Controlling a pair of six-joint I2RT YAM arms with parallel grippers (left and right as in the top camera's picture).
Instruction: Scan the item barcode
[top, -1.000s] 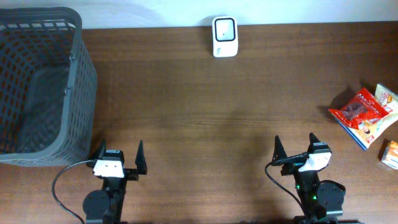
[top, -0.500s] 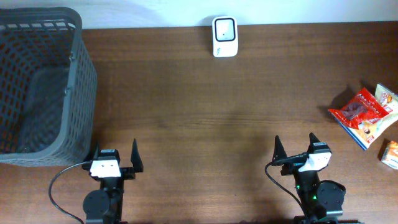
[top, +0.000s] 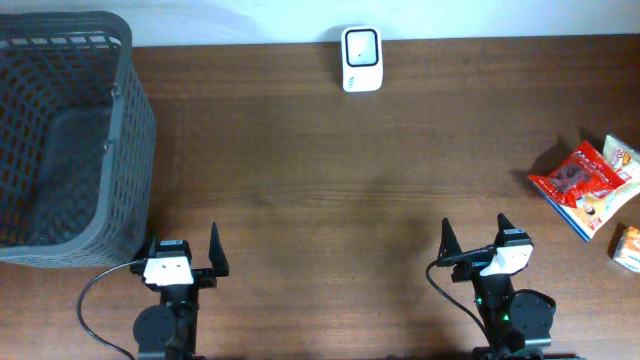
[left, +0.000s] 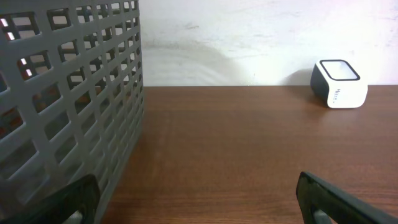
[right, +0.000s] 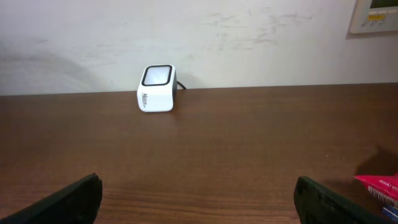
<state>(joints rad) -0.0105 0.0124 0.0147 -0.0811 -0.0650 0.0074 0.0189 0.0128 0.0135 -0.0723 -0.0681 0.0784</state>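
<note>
A red snack packet lies at the table's far right edge on a blue-and-white pack; its corner shows in the right wrist view as the red packet. The white barcode scanner stands at the back centre against the wall, seen as the scanner and scanner from the wrists. My left gripper is open at the front left, empty, as the left wrist view of the gripper confirms. My right gripper is open at the front right, left of the packets, with nothing between its fingers.
A tall grey mesh basket fills the back left corner, close to my left gripper; its wall looms in the left wrist view. A small orange box and another pack lie by the red packet.
My left gripper has shifted a little to the left, toward the basket. The right gripper and the items have not moved.
</note>
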